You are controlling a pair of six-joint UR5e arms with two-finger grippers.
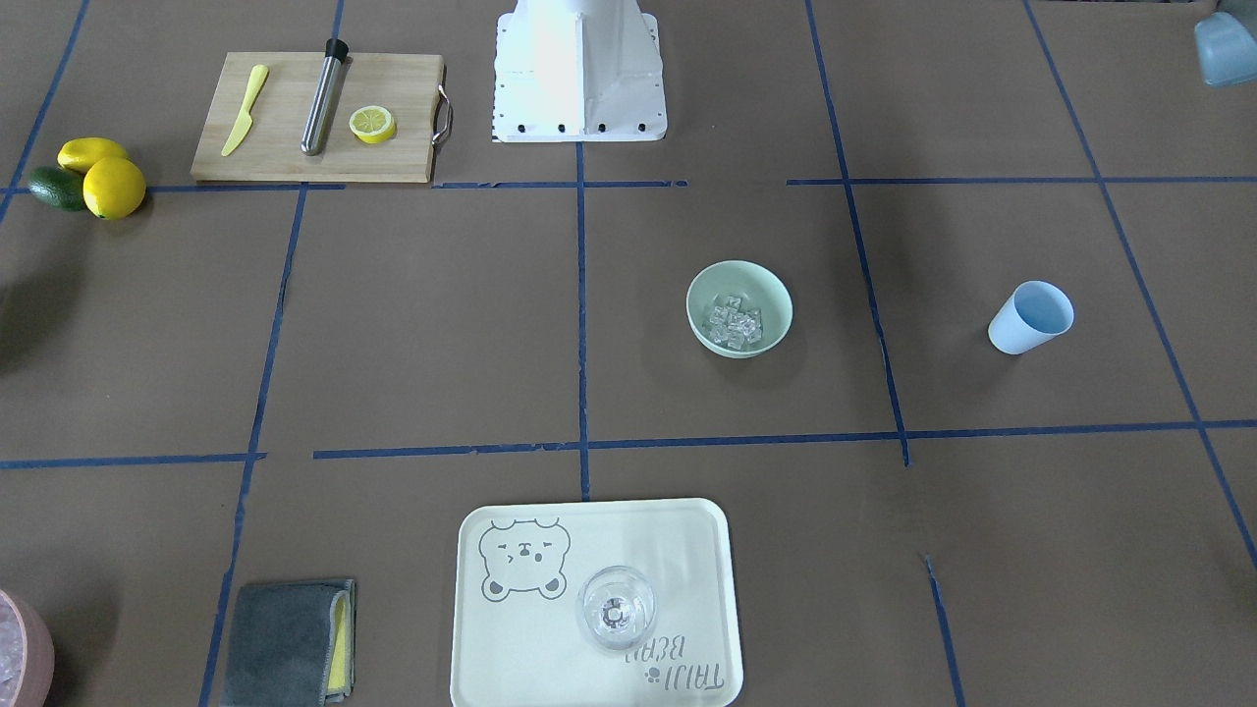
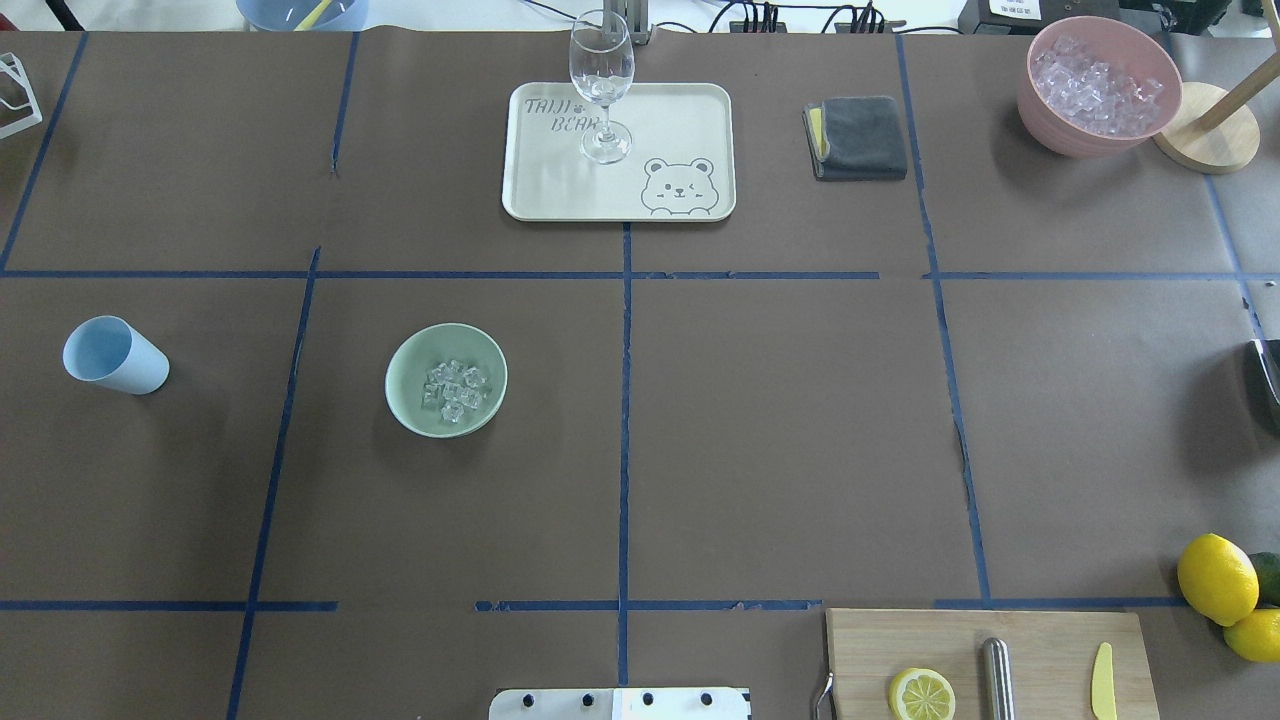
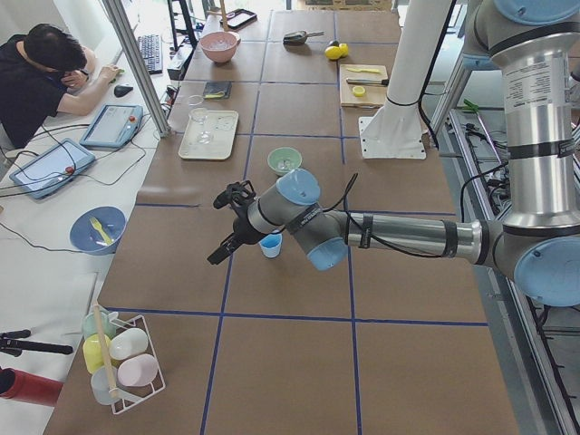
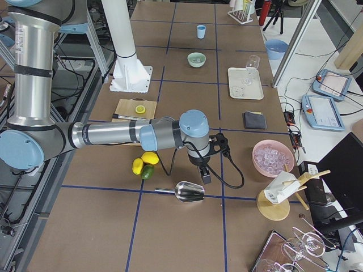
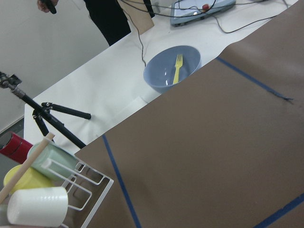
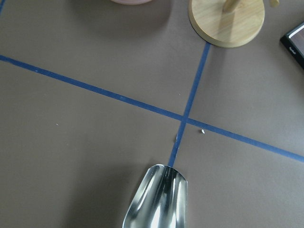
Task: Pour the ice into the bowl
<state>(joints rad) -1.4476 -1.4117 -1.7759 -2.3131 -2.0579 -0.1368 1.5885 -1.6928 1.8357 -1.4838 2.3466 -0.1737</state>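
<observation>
The pale mint-green bowl [image 1: 756,285] stands upright left of the table's middle in the overhead view [image 2: 410,355]. Several small clear ice cubes [image 1: 737,325] lie inside it [image 2: 453,391]. The light blue cup [image 1: 1029,317] stands apart from the bowl, toward the table's left end [image 2: 115,355], and looks empty. My left gripper [image 3: 225,234] hovers beside the cup [image 3: 270,245], seen only in the exterior left view; it is open. My right gripper [image 4: 205,173] hangs above a metal scoop [image 4: 190,192], seen only in the exterior right view; it is open.
A cream tray [image 2: 680,120] holds a clear wine glass [image 2: 601,85]. A grey cloth [image 2: 860,137], a pink container of ice [image 2: 1098,88] and a wooden stand [image 2: 1205,140] are at the far right. A cutting board [image 2: 1040,640] with a lemon half and lemons [image 2: 1217,578] lie near the base.
</observation>
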